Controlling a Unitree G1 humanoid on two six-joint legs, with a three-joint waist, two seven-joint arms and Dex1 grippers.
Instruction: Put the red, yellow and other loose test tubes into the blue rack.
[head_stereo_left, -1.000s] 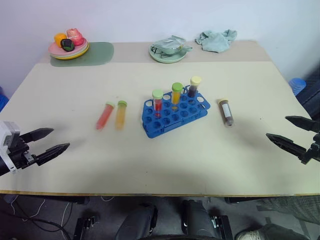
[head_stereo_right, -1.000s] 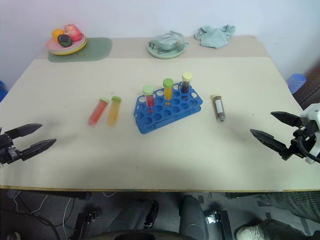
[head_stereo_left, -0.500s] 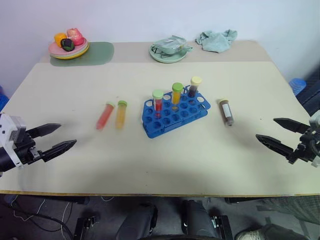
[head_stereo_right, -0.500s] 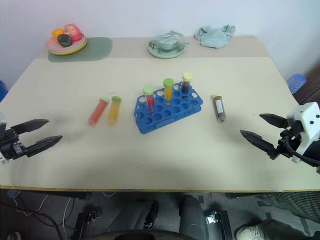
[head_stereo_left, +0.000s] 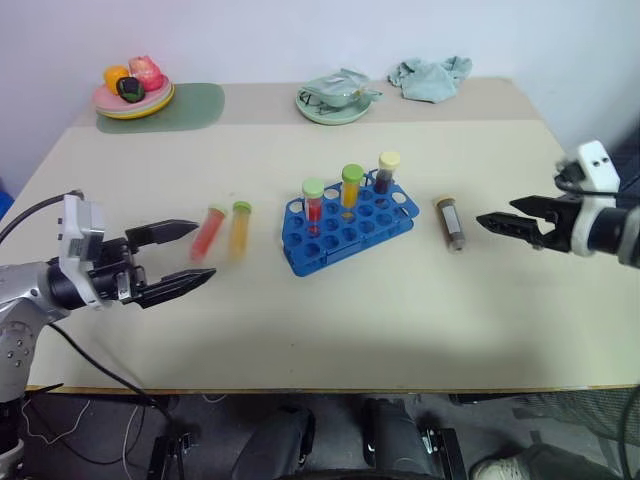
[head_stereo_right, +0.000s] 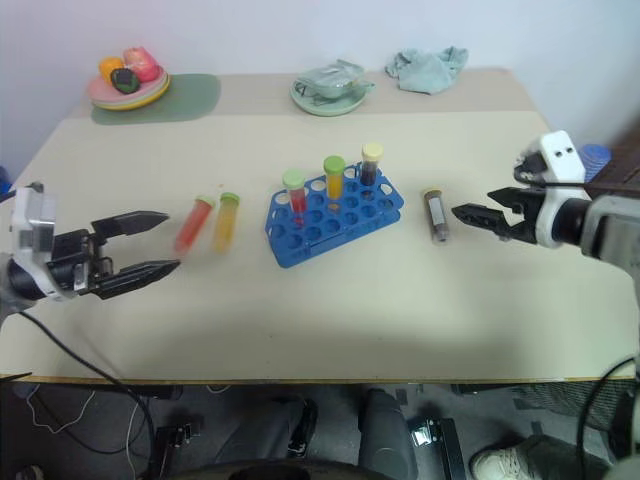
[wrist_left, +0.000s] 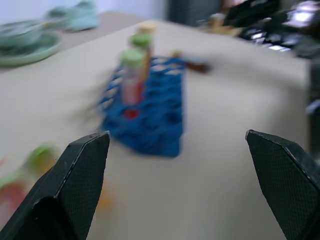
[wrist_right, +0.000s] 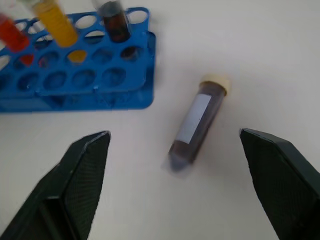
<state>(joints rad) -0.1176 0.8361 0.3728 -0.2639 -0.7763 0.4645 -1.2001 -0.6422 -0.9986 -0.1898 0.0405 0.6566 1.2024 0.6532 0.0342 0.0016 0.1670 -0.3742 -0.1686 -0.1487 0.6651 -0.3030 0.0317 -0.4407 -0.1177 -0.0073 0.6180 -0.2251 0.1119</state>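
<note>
The blue rack (head_stereo_left: 345, 228) stands mid-table with three capped tubes upright in its back row. Two loose test tubes lie left of it, side by side: a red one (head_stereo_left: 208, 232) and a yellow one (head_stereo_left: 240, 230), both green-capped. A brown tube (head_stereo_left: 451, 222) with a pale cap lies right of the rack, also seen in the right wrist view (wrist_right: 197, 121). My left gripper (head_stereo_left: 203, 250) is open, its fingertips just left of the red tube. My right gripper (head_stereo_left: 495, 212) is open, pointing at the brown tube from the right, a short gap away.
Along the far edge sit a plate of toy fruit (head_stereo_left: 135, 95) on a green mat (head_stereo_left: 195, 105), a pale-green plate (head_stereo_left: 337, 100) holding a packet, and a crumpled cloth (head_stereo_left: 430, 78). A blue object (head_stereo_right: 595, 158) lies beyond the table's right side.
My left gripper has swung right, up to the red tube. My right gripper has moved forward and left to the brown tube. Both have stayed open; the tubes have not moved.
</note>
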